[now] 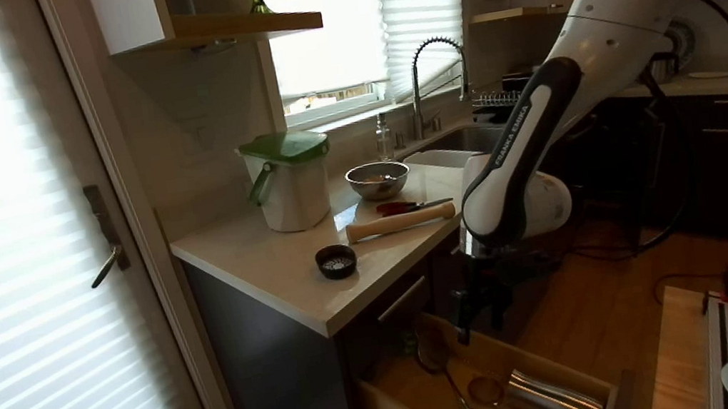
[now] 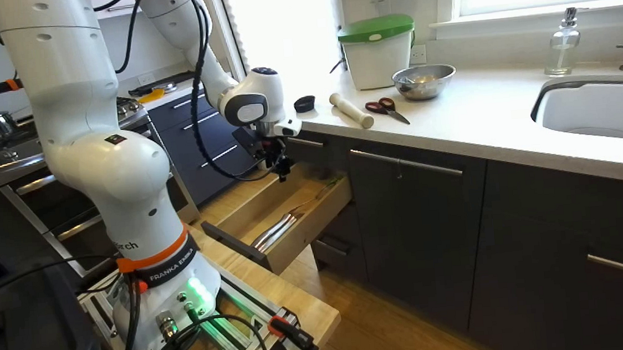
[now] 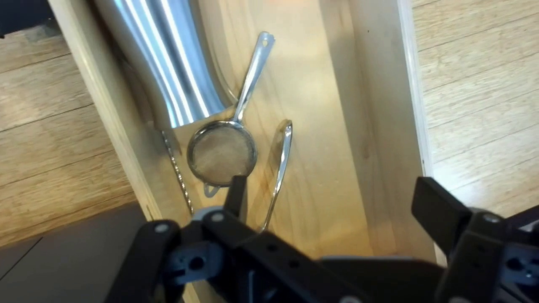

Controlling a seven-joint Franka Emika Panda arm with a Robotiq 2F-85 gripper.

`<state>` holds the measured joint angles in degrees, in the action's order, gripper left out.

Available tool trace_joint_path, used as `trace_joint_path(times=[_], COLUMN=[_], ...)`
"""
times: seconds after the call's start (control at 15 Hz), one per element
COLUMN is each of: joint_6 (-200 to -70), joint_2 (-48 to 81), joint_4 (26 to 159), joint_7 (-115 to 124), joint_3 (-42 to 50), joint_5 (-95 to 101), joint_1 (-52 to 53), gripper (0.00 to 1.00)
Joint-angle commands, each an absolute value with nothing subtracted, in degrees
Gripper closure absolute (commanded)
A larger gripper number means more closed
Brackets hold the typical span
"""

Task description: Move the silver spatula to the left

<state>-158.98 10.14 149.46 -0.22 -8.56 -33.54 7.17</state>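
A slim silver utensil, taken as the spatula [image 3: 283, 164], lies in the open wooden drawer [image 3: 391, 105]. Its handle shows in the wrist view; its lower end is hidden behind my left finger. In an exterior view its shiny handle [image 1: 459, 392] leads back to a darker head that is hard to make out. My gripper [image 3: 330, 185] is open and empty, its fingers wide apart above the drawer. The handle runs just right of the left finger in the wrist view. The gripper also hangs above the drawer in both exterior views [image 1: 480, 328] [image 2: 282, 174].
A round strainer [image 3: 222, 153], a large ribbed metal object [image 3: 168, 63] and a twisted rod [image 3: 177, 170] share the drawer. The counter edge [image 1: 328, 327] stands above the drawer's back. A rolling pin [image 2: 351, 109], scissors [image 2: 387, 110] and a dark cup [image 1: 336, 262] lie on it.
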Motion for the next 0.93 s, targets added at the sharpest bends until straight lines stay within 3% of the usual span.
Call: trace_joint_path(times=[0.0,0.53,0.87], joint_6=[-163.0,-169.0,-167.8], joint_2=[17.9,30.4,30.6], joint_4=[144.7,137.7,137.4], joint_7=[-1.2,-4.5,-3.9], joint_3=[-12.0,-14.0,-13.4], joint_5=[-39.4,-43.2,-41.7], joint_1=[5.2,2.2,2.3], gripper=[0.0,0.0,0.0])
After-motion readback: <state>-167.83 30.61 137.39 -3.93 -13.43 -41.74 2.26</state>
